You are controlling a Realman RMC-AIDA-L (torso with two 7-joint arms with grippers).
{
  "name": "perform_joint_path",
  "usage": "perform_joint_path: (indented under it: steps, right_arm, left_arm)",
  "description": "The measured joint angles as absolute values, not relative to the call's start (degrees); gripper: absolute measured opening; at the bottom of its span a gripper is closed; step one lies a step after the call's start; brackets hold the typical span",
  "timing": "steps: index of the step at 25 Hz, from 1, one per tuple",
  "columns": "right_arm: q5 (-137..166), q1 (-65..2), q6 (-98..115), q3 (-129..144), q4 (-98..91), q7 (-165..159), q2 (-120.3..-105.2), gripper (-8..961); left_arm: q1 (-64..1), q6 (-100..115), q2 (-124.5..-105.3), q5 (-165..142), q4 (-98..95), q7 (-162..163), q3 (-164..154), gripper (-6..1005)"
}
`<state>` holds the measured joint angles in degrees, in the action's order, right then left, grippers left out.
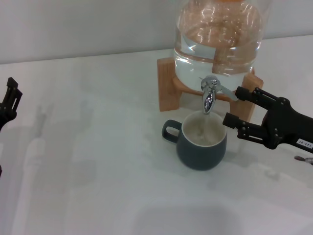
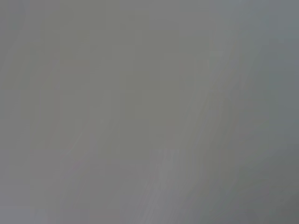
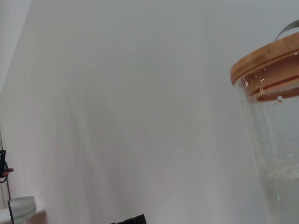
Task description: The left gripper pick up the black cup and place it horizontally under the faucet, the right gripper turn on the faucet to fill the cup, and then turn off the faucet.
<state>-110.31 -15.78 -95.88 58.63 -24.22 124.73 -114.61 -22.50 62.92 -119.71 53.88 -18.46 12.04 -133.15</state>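
The black cup (image 1: pixel 200 147) stands upright on the white table, directly under the faucet (image 1: pixel 209 94), with its loop handle pointing to the left. Its cream inside seems to hold some water. My right gripper (image 1: pixel 234 105) is open beside the faucet, just right of the cup. Its upper finger (image 1: pixel 249 94) is at the tip of the thin lever handle (image 1: pixel 226 90) and its lower finger is by the cup's rim. My left gripper (image 1: pixel 9 102) is far off at the left edge of the head view, away from the cup. The left wrist view shows only plain grey.
The faucet belongs to a clear water jar (image 1: pixel 217 39) on a wooden stand (image 1: pixel 168 88) at the back of the table (image 1: pixel 98 161). The jar's wooden lid (image 3: pixel 268 63) shows in the right wrist view, against a pale wall.
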Motion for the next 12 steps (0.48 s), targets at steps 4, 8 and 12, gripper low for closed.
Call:
perform_joint_path:
  steps: [4, 8, 12]
  right_arm:
    - [-110.2, -15.8, -96.1, 58.7, -24.2, 124.7, -114.61, 837]
    - [-110.2, -15.8, -96.2, 59.1, -24.3, 124.7, -114.61, 837]
    - [-110.0, -15.8, -96.2, 59.3, -24.3, 124.7, -114.61, 837]
  left_arm:
    - [-22.5, 62.8, -119.71, 53.9, -18.5, 12.0, -133.2, 796]
    - [-22.5, 62.2, -119.71, 53.9, -18.7, 12.1, -133.2, 796]
    - [-22.4, 62.1, -119.71, 53.8, -18.7, 13.1, -133.2, 796]
